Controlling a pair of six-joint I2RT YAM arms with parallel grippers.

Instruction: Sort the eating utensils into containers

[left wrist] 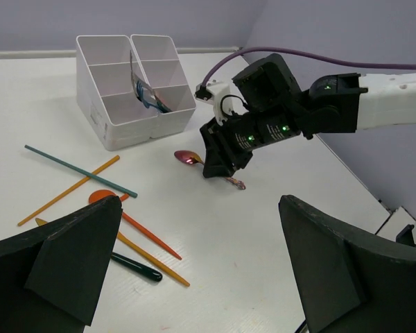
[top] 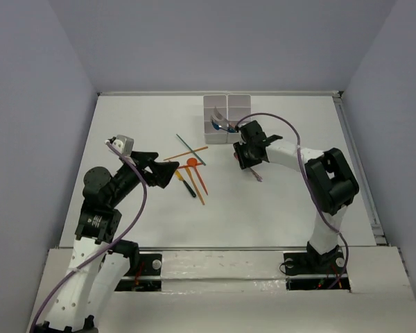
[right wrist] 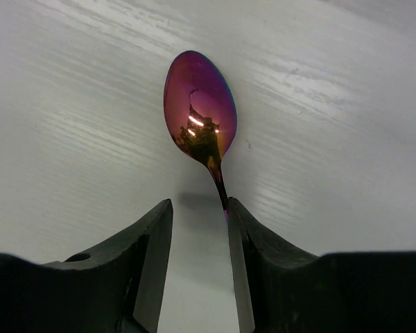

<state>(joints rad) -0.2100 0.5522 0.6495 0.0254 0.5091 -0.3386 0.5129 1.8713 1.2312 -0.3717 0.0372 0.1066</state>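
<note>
My right end effector [right wrist: 199, 205] is down at the counter [top: 125, 125], its fingers a narrow gap apart and straddling the thin handle of the reddish-purple spoon [right wrist: 200, 107]. The handle lies against one finger's inner face and stands clear of the other, so I have nothing clamped. The spoon rests on the counter with its bowl out ahead of my fingertips, at 12 o'clock in the right wrist view. Seen from above, it sits at about 5 o'clock of the white bin block [left wrist: 132, 128], near it but apart, and the handle tip shows past my fingers toward 4 o'clock.

The block stands at 12 o'clock on the counter. A silvery utensil [left wrist: 147, 94] leans in its near part; I cannot tell which bin holds it.

My left end effector [left wrist: 200, 205] is spread wide and holds nothing. It sits at 9 o'clock of the loose cluster, which lies at 8 o'clock of the bins: a teal stick [left wrist: 80, 170] crossing an orange stick [left wrist: 69, 189], an orange spoon [top: 192, 164], a second orange stick [left wrist: 152, 260] and a black-and-yellow-handled piece [top: 186, 184].
</note>
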